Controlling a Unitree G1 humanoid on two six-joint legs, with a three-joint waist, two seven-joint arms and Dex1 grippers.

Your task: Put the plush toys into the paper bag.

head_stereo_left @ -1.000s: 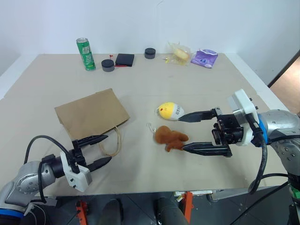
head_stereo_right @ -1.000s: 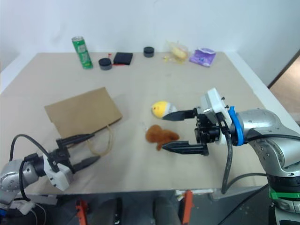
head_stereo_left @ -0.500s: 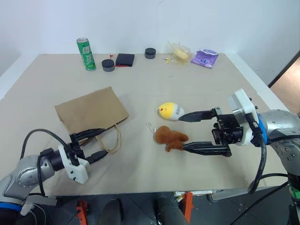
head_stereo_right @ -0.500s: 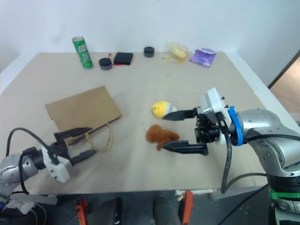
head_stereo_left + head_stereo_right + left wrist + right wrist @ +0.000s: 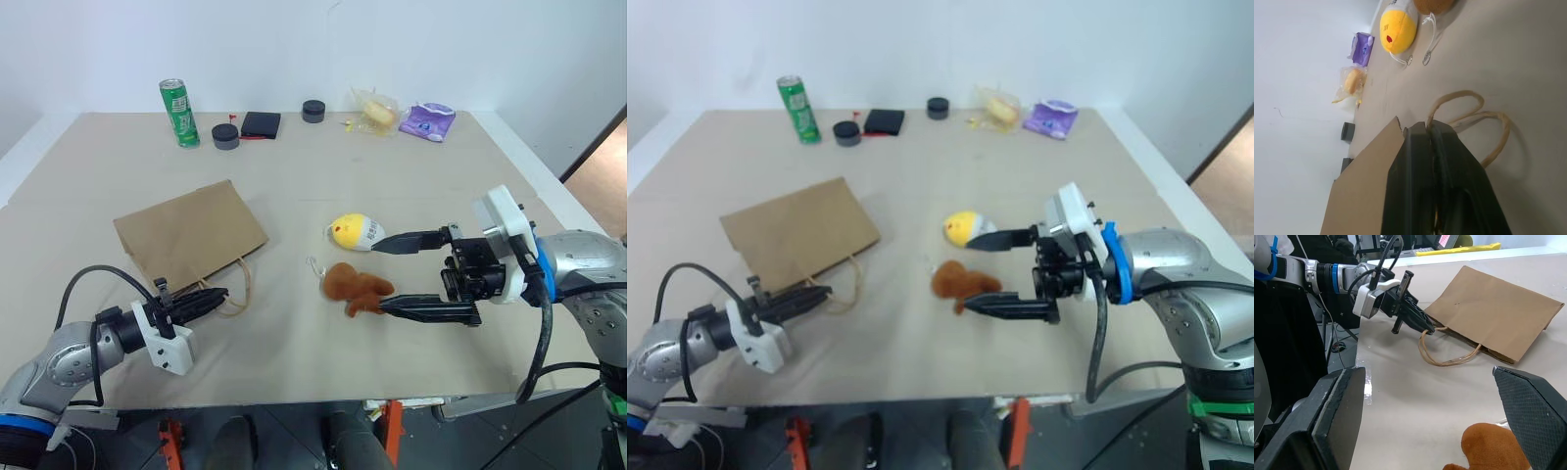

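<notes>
Flat and folded at centre left of the head views: paper bag (image 5: pixel 191 236), plain brown, twine handles (image 5: pixel 238 289) trailing toward the lower edge. Pinched shut at its mouth, on the rim or a handle: left gripper (image 5: pixel 214 295). Risk: a grip on twine alone lifting the handle without opening the mouth. At centre frame, yellow-and-white egg toy (image 5: pixel 353 232) and brown lumpy toy (image 5: pixel 357 287), both untouched. Spread wide around the brown one, gripping nothing: right gripper (image 5: pixel 388 275).
</notes>
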